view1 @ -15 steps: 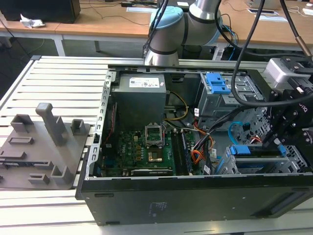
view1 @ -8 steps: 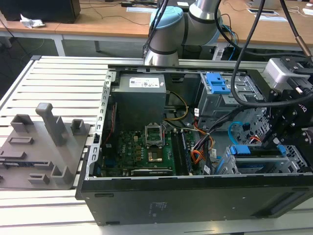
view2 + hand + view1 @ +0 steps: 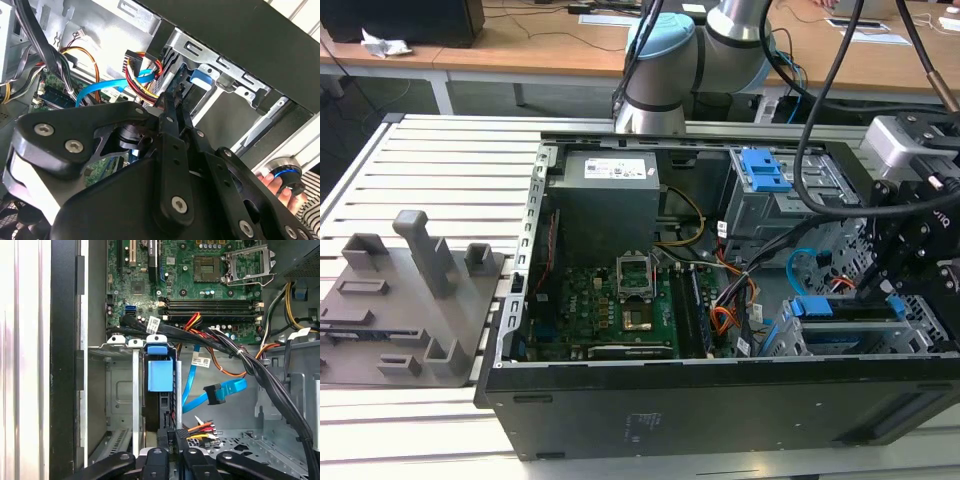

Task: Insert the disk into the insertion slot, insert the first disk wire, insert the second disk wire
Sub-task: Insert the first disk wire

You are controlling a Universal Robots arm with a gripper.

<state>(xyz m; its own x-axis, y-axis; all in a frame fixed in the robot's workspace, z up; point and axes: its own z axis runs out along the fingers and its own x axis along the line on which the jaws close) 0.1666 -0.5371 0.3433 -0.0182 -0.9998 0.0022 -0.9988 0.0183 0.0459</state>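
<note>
The disk (image 3: 160,374), in its bright blue caddy, sits edge-on inside the insertion slot (image 3: 119,390), the silver drive cage at the case's front corner (image 3: 788,340). In the exterior view my gripper (image 3: 873,290) reaches down just behind the disk (image 3: 840,308). In both wrist views the gripper (image 3: 175,437) is shut on the black plug of the first disk wire (image 3: 200,429), a red, yellow and black bundle, right at the disk's rear edge. The second disk wire (image 3: 220,390), flat and light blue with a dark plug, hangs loose beside the cage. Its blue loop (image 3: 100,90) runs past the gripper (image 3: 172,97).
Thick black cable bundles (image 3: 250,365) cross above the cage. The motherboard (image 3: 620,305) and power supply (image 3: 610,195) fill the exterior view's left of the case. A blue latch (image 3: 764,168) sits on the grey box behind. A person's hand (image 3: 272,184) is by the case edge.
</note>
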